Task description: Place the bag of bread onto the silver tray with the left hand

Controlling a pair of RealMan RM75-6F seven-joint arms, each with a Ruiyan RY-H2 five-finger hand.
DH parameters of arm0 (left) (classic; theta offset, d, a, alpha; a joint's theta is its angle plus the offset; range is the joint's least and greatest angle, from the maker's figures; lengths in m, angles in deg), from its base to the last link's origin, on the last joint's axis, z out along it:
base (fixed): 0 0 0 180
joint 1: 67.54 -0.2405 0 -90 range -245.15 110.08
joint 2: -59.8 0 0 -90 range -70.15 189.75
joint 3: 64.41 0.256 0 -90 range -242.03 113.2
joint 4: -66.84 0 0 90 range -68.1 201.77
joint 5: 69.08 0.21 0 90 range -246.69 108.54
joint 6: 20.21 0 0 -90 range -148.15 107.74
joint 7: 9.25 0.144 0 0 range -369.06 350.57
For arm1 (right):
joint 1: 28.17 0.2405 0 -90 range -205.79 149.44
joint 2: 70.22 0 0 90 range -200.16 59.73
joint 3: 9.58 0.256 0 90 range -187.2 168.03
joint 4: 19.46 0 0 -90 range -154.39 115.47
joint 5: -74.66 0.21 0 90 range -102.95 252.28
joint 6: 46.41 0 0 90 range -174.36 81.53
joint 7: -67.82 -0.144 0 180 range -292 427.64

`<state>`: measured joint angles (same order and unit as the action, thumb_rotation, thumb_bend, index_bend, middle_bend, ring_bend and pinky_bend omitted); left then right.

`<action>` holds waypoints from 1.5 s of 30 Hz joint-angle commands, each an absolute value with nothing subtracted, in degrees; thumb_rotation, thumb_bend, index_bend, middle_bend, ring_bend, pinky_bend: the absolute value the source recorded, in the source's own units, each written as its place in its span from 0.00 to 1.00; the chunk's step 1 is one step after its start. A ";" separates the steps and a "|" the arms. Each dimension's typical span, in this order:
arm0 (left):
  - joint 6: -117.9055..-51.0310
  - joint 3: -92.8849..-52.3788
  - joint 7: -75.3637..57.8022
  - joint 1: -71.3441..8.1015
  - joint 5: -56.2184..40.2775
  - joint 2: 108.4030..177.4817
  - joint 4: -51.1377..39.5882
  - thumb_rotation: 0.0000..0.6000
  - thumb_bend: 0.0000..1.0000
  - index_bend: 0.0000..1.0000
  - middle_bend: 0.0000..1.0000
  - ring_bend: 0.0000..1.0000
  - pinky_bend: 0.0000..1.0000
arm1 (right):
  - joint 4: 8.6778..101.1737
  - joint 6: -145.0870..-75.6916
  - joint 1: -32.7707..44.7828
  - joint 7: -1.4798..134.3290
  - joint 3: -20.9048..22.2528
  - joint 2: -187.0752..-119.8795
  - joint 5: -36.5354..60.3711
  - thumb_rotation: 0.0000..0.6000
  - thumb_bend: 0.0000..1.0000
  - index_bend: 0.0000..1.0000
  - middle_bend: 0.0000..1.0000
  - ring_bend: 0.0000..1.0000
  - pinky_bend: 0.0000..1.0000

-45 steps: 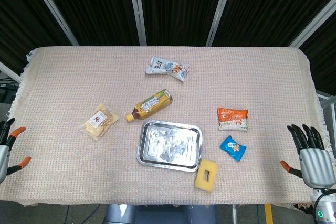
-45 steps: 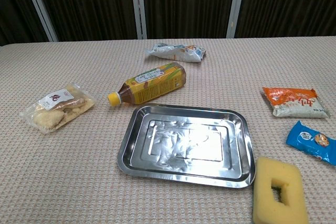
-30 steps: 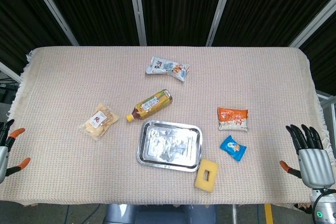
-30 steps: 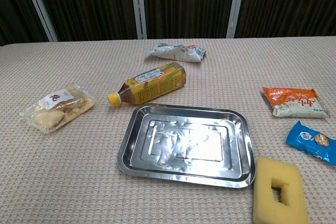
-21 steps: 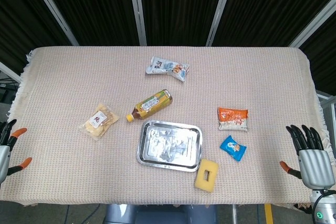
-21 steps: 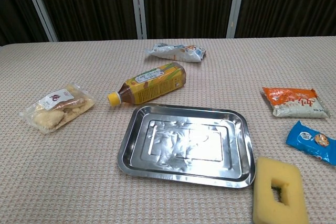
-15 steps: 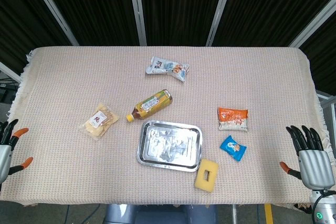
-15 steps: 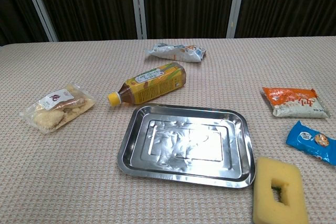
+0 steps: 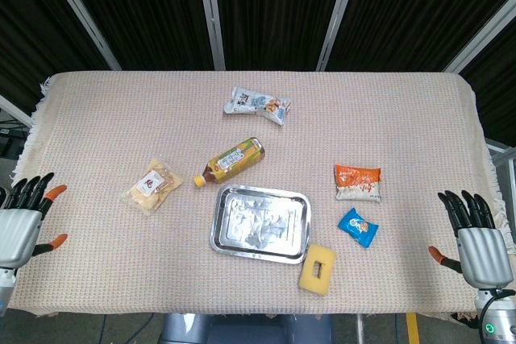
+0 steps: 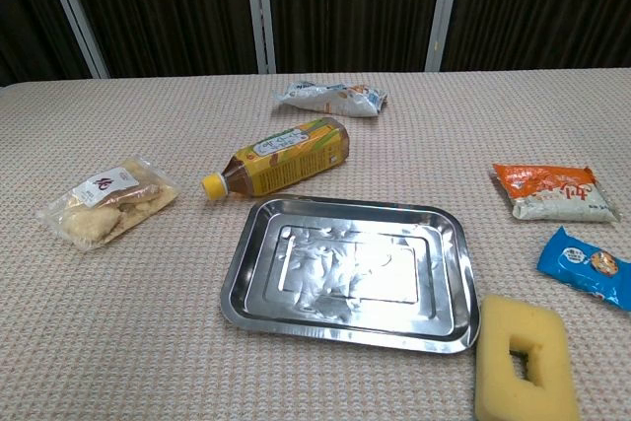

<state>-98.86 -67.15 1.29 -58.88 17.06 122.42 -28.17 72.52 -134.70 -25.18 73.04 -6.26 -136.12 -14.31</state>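
Observation:
The bag of bread (image 9: 153,186) (image 10: 107,201) is a clear packet of pale slices with a white and red label, lying flat on the cloth left of the tray. The silver tray (image 9: 222,231) (image 10: 244,278) holds nothing and sits near the table's front middle. My left hand (image 9: 22,218) is at the table's left front edge, open with its fingers spread, well left of the bread. My right hand (image 9: 474,235) is open at the right front edge. Neither hand shows in the chest view.
A yellow tea bottle (image 9: 230,160) (image 10: 280,156) lies just behind the tray. A yellow sponge (image 9: 318,268) (image 10: 524,361) touches the tray's front right corner. An orange packet (image 9: 357,182), a blue packet (image 9: 359,226) and a white snack bag (image 9: 257,105) lie further off.
My left hand has moved rightward and up into fuller view at the table's left edge. The right hand and all objects stayed put.

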 commanded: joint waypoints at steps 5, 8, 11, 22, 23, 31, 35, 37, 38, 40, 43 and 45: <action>-85.72 -68.94 4.71 -50.40 13.85 121.46 -28.72 1.00 0.08 0.01 0.00 0.00 0.00 | 72.19 -135.21 -25.67 72.57 -6.43 -136.13 -14.17 1.00 0.07 0.09 0.09 0.00 0.06; -80.27 -69.83 5.42 -46.95 11.50 122.57 -27.82 1.00 0.08 0.00 0.00 0.00 0.00 | 72.14 -135.69 -25.98 72.37 -6.42 -136.11 -14.12 1.00 0.07 0.09 0.09 0.00 0.06; -75.05 -70.51 6.45 -43.48 9.33 124.30 -26.06 1.00 0.08 0.00 0.00 0.00 0.00 | 72.12 -136.00 -26.17 72.32 -6.46 -136.03 -14.25 1.00 0.07 0.09 0.09 0.00 0.06; -62.46 -72.05 10.79 -33.85 1.26 134.04 -16.47 1.00 0.08 0.00 0.00 0.00 0.00 | 72.24 -136.41 -26.39 72.37 -6.38 -136.11 -14.35 1.00 0.07 0.09 0.09 0.00 0.06; -61.72 -72.20 10.99 -33.21 0.47 134.75 -15.84 1.00 0.08 0.00 0.00 0.00 0.00 | 72.20 -136.48 -26.45 72.38 -6.37 -136.14 -14.28 1.00 0.07 0.09 0.09 0.00 0.06; -59.79 -72.81 11.85 -29.99 -3.85 139.39 -12.30 1.00 0.08 0.00 0.00 0.00 0.00 | 72.06 -137.01 -27.01 72.17 -6.31 -136.10 -13.81 1.00 0.07 0.10 0.09 0.00 0.06; -59.23 -73.11 11.13 -28.88 -5.57 141.40 -10.21 1.00 0.09 0.04 0.00 0.00 0.00 | 71.88 -136.91 -26.95 71.96 -6.26 -136.17 -13.83 1.00 0.07 0.10 0.09 0.00 0.06; -59.13 -73.11 10.68 -28.35 -5.87 142.48 -8.98 1.00 0.12 0.12 0.00 0.01 0.05 | 71.77 -136.89 -26.88 71.82 -6.23 -136.31 -13.96 1.00 0.07 0.10 0.09 0.00 0.06; -59.13 -73.15 10.44 -28.15 -5.93 142.90 -8.53 1.00 0.17 0.18 0.03 0.04 0.13 | 71.72 -136.88 -26.87 71.78 -6.24 -136.37 -13.99 1.00 0.07 0.10 0.09 0.00 0.06; -59.64 -73.41 9.52 -27.81 -5.70 143.95 -7.52 1.00 0.28 0.30 0.12 0.15 0.29 | 71.59 -136.88 -26.91 71.65 -6.24 -136.47 -13.96 1.00 0.07 0.11 0.09 0.00 0.06; -62.23 -73.75 7.19 -28.25 -4.06 145.47 -6.09 1.00 0.40 0.45 0.28 0.29 0.41 | 71.23 -137.12 -27.07 71.22 -6.08 -136.68 -13.69 1.00 0.07 0.11 0.09 0.00 0.06; -64.88 -73.99 4.49 -29.04 -2.11 146.31 -5.43 1.00 0.41 0.50 0.32 0.33 0.44 | 70.85 -137.35 -27.23 70.77 -5.97 -136.90 -13.47 1.00 0.07 0.11 0.10 0.00 0.06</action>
<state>-62.37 -73.65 7.00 -28.34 -4.09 145.15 -6.44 71.00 -137.25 -27.15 70.92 -6.03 -136.80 -13.58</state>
